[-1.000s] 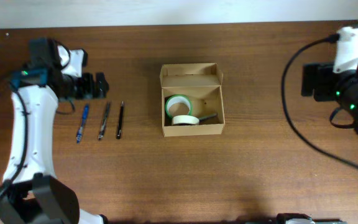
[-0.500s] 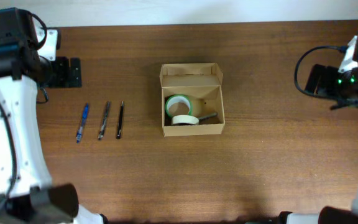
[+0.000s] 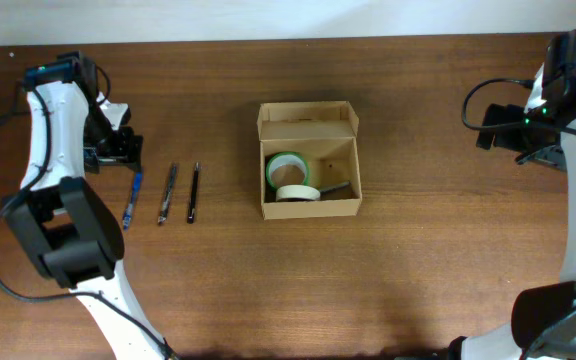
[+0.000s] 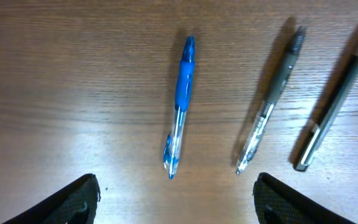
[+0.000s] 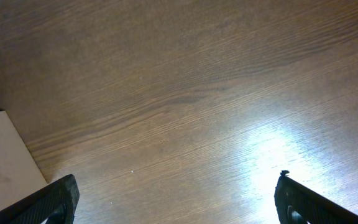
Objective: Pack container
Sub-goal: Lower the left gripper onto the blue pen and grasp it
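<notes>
The container (image 3: 308, 205), a tan cardboard box with its flap lid open toward the back, sits mid-table. Inside lie a green-edged tape roll (image 3: 286, 166), a cream tape roll (image 3: 296, 192) and a dark pen (image 3: 334, 187). Left of it lie a blue pen (image 3: 131, 197) (image 4: 180, 106), a clear grey pen (image 3: 168, 193) (image 4: 270, 102) and a black pen (image 3: 193, 192) (image 4: 332, 106). My left gripper (image 3: 114, 150) (image 4: 176, 198) is open and empty, hovering just behind the blue pen. My right gripper (image 3: 496, 128) (image 5: 178, 202) is open and empty over bare table at the far right.
The wooden table's back edge (image 3: 288, 42) meets a white wall. A pale corner (image 5: 2, 162) shows at the left of the right wrist view. Cables loop from both arms.
My left gripper has swung back in from the far left corner, now just behind the blue pen. My right arm has shifted a little. The box and pens have not moved.
</notes>
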`<control>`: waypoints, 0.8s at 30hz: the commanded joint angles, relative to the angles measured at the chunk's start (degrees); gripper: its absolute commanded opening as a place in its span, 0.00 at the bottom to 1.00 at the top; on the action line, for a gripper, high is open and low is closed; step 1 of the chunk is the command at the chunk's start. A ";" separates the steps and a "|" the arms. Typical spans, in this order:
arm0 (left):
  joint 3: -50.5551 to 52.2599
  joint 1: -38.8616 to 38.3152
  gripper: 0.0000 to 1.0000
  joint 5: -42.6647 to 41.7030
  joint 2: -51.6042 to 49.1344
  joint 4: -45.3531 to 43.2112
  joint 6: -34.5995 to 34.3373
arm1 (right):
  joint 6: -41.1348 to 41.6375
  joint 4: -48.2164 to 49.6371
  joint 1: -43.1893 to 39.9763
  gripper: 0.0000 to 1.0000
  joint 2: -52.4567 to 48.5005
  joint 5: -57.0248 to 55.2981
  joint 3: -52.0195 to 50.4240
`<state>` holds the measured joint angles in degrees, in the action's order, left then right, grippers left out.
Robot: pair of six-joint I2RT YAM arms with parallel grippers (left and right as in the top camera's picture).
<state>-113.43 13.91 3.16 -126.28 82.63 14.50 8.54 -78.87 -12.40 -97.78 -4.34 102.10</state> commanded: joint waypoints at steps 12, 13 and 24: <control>15.52 0.15 0.62 1.01 -1.11 -11.96 4.48 | 0.37 0.04 -0.44 0.99 -0.33 0.72 0.02; 16.72 0.13 0.62 1.05 -1.11 -12.96 4.46 | 0.37 0.04 -0.44 0.99 -0.33 0.72 0.02; 20.04 0.20 0.38 1.22 -1.11 -15.61 4.44 | 0.37 0.04 -0.44 0.99 -0.33 0.72 0.02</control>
<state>-94.94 13.91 3.75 -127.00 67.79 18.57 8.62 -78.89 -12.40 -97.91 -4.12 102.10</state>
